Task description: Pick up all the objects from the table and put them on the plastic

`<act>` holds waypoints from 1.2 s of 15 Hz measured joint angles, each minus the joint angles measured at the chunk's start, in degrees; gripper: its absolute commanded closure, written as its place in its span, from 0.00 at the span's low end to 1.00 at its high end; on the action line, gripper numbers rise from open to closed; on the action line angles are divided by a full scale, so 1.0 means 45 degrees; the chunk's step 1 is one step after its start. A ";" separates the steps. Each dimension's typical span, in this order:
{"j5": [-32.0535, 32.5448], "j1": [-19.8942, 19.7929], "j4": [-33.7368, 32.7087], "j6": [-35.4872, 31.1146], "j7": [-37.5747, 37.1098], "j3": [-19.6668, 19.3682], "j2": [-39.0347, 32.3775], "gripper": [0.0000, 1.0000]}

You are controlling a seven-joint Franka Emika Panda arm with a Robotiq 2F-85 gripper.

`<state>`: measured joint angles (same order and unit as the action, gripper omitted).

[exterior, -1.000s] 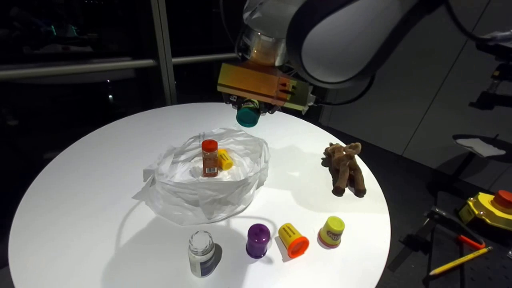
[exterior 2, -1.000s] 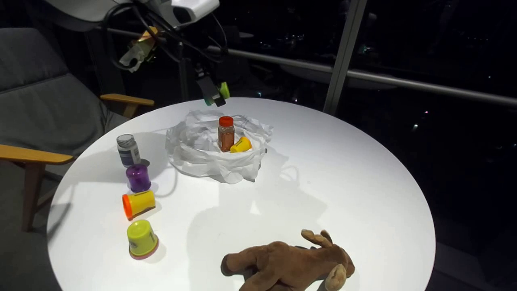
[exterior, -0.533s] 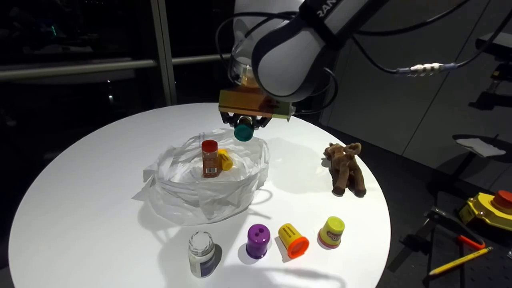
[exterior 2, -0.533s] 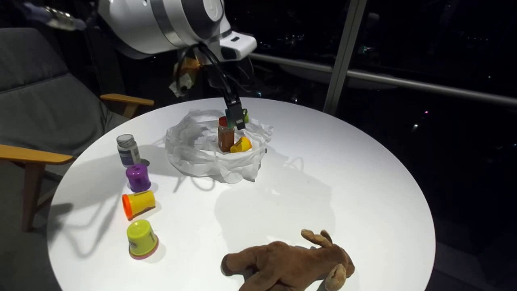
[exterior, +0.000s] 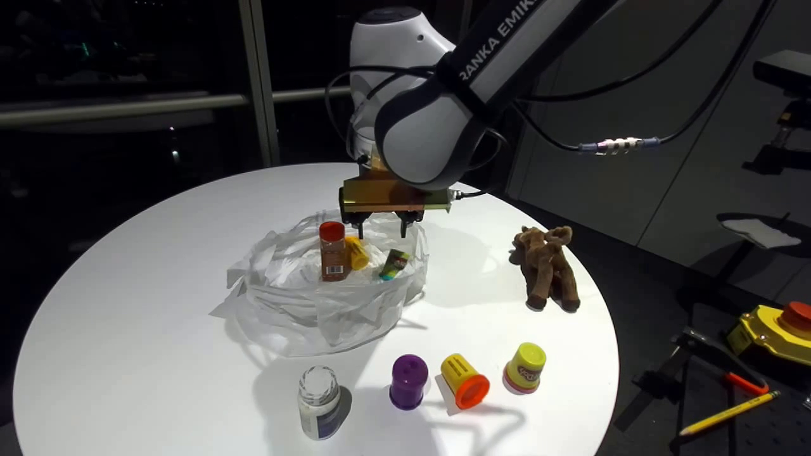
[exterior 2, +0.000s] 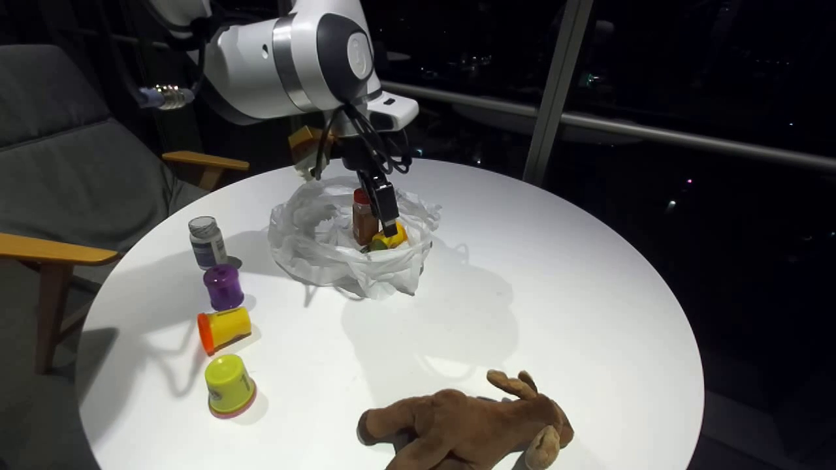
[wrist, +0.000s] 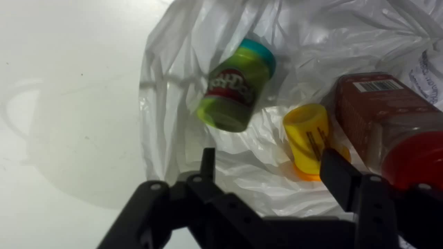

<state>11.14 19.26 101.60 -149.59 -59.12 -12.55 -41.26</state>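
Observation:
My gripper (exterior: pixel 383 234) is open and empty above the crumpled white plastic bag (exterior: pixel 304 320); its fingers also show in the wrist view (wrist: pixel 268 155). A green tub with a teal lid (wrist: pixel 238 84) lies tilted inside the bag, apart from the fingers. A yellow tub (wrist: pixel 308 138) and a red-capped spice bottle (exterior: pixel 333 256) are also in the bag. On the table stand a white jar (exterior: pixel 319 405), a purple container (exterior: pixel 408 383) and a lime tub (exterior: pixel 526 367). A yellow tub with an orange lid (exterior: pixel 464 380) lies on its side. A brown plush animal (exterior: pixel 545 272) lies by the edge.
The round white table (exterior 2: pixel 555 313) bears everything. The tall spice bottle stands close to the gripper in both exterior views. A grey armchair (exterior 2: pixel 52 150) is beside the table. A window frame (exterior: pixel 260 88) is behind it.
The gripper has come down over the bag and opened. The green tub with the teal lid, held earlier, now lies in the bag. The objects on the table have not moved.

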 measured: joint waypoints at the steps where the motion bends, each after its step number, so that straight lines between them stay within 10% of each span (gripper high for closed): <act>1: 0.0124 0.0126 0.0058 -0.0007 -0.0005 -0.0009 0.0014 0.00; 6: 0.1099 0.1582 0.1706 -0.1177 -0.1662 -0.0662 0.0845 0.00; 10: 0.3049 0.4163 0.4428 -0.3099 -0.5257 -0.2815 0.2375 0.00; 14: 0.5008 0.6663 0.7043 -0.3026 -0.8090 -0.4838 0.4086 0.00; 18: 0.5181 0.7291 0.9408 -0.2476 -0.8258 -0.5125 0.5810 0.00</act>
<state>34.45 52.08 143.94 -160.73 -96.28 -35.62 -15.11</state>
